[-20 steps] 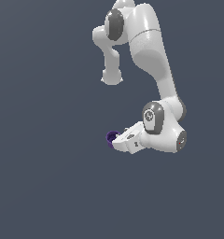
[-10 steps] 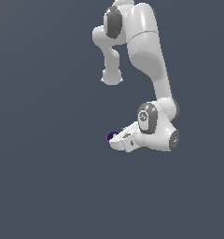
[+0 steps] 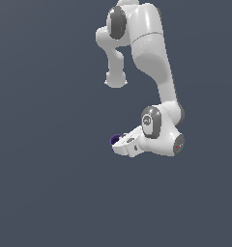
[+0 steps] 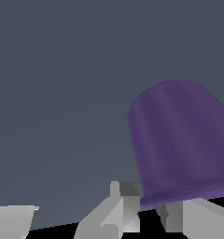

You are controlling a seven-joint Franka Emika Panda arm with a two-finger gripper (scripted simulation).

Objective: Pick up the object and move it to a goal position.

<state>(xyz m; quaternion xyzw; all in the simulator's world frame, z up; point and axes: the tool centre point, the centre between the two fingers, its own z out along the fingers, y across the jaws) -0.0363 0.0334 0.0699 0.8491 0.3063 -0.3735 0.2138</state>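
Note:
The object point(image 3: 116, 139) is a small dark-purple cup at the tip of my white gripper point(image 3: 121, 144), low in the middle of the exterior view. The wrist view shows the object point(image 4: 179, 135) large and close, its wider rim end turned toward the hand. Two grey-white fingers point(image 4: 121, 210) meet that rim with only a narrow gap between them, so my gripper point(image 4: 150, 212) looks shut on the cup's edge. Most of the cup juts out past the fingertips.
A plain dark-grey ground fills both views. The arm's white links point(image 3: 152, 53) reach down from the top of the exterior view to the wrist point(image 3: 159, 132), just to the exterior view's right of the gripper.
The wrist and hand have shifted slightly toward the exterior view's left and turned a little. The purple cup stayed at the fingertips.

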